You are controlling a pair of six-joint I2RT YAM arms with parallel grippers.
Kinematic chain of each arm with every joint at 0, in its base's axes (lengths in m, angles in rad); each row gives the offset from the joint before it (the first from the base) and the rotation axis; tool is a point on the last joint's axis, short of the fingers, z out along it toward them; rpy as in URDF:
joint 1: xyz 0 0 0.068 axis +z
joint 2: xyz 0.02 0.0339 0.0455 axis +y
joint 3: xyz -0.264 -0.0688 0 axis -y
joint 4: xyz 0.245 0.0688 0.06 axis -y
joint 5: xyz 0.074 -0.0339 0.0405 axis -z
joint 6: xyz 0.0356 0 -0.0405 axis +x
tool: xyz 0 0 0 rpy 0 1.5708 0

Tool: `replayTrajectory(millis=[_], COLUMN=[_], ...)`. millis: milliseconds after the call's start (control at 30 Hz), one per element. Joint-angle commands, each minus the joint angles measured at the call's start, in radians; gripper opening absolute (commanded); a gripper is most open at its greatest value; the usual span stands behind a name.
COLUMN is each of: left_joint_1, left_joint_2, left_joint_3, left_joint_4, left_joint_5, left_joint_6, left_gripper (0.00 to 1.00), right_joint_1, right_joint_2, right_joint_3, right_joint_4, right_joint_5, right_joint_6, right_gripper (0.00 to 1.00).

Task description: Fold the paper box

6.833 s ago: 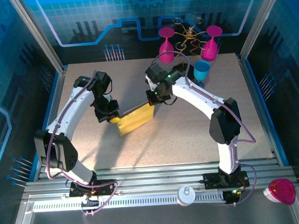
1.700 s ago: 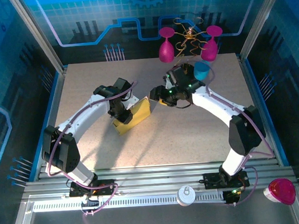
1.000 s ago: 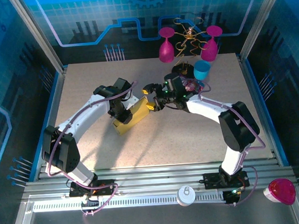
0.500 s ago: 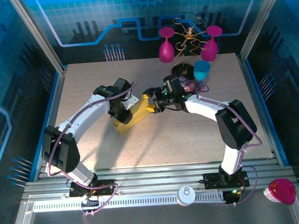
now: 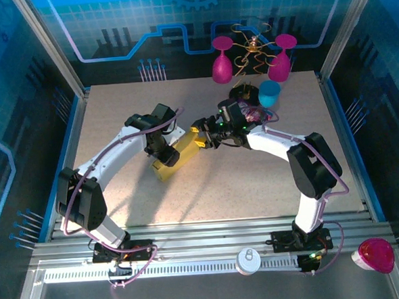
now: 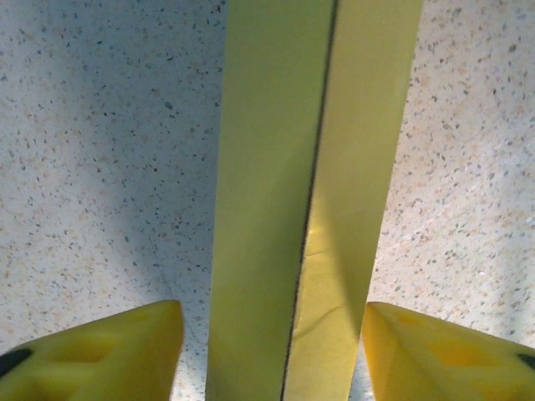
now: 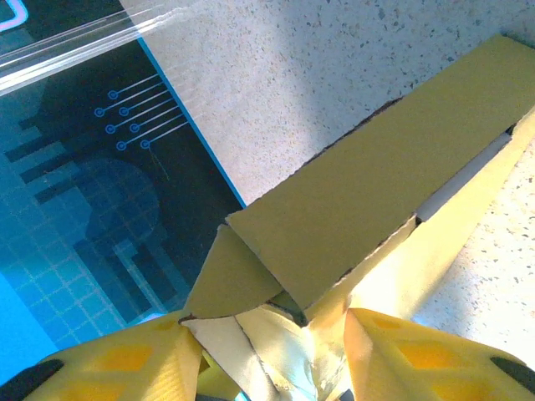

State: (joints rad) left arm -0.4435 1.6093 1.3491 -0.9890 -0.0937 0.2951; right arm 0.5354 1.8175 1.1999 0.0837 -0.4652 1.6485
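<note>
**Box.** The box point(image 5: 175, 161) lies on the counter point(image 5: 222, 189), left of centre, between the two grippers. From above its long axis runs diagonally: the near end points toward the left arm's base, and the far end points right, toward the right gripper point(image 5: 200, 137). Both arms overlap its far half, so the outline there cannot be made out.

**Left wrist view.** The box point(image 6: 259, 167) runs straight up the frame as two long yellow panels meeting at a dark seam. Both ends are cut off by the frame edges. The lower right panel shows a crease.

**Right wrist view.** The box point(image 7: 376, 192) slants up to the right and is cut off at that edge. Its near end is open, with a triangular flap and crumpled pale flaps. The inner folds are too tangled to sort out.

**Grippers.** The left gripper point(image 6: 272, 309) straddles the box with its fingers spread. A strip of counter shows between one finger and the cardboard, while the other finger sits just beside the edge. The right gripper point(image 7: 267, 316) has its fingers close in on the end flaps, apparently touching cardboard. Whether they pinch it cannot be told.

**Surroundings.** A blue cup point(image 5: 270, 93) stands at the back, right of centre.
</note>
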Motion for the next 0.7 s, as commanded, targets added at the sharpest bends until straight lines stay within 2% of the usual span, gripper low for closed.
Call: replayTrajectory(millis=[0, 267, 333, 467, 533, 667], left_joint_1=[0.000, 0.002, 0.002, 0.003, 0.003, 0.003], left_joint_2=[-0.043, -0.212, -0.261, -0.319, -0.345, -0.377], left_joint_3=[0.007, -0.020, -0.031, -0.054, -0.079, -0.145], left_joint_4=[0.011, 0.016, -0.016, -0.148, -0.212, -0.243], left_joint_5=[0.016, 0.044, 0.057, 0.071, 0.046, 0.023], left_joint_6=[-0.048, -0.269, -0.369, -0.516, -0.558, -0.583], left_gripper=[0.63, 0.70, 0.65, 0.48, 0.45, 0.47], right_joint_1=[-0.009, -0.005, -0.005, -0.005, -0.004, -0.003], right_joint_2=[0.021, 0.025, 0.025, 0.028, 0.028, 0.035], right_joint_3=[0.019, 0.021, 0.024, 0.032, 0.033, 0.041], right_joint_4=[-0.021, -0.016, -0.017, -0.019, -0.021, -0.025], right_joint_5=[-0.002, 0.003, 0.004, 0.001, 0.003, 0.001], right_joint_6=[-0.004, 0.004, 0.005, 0.008, 0.011, 0.011], right_gripper=[0.48, 0.47, 0.47, 0.47, 0.47, 0.46])
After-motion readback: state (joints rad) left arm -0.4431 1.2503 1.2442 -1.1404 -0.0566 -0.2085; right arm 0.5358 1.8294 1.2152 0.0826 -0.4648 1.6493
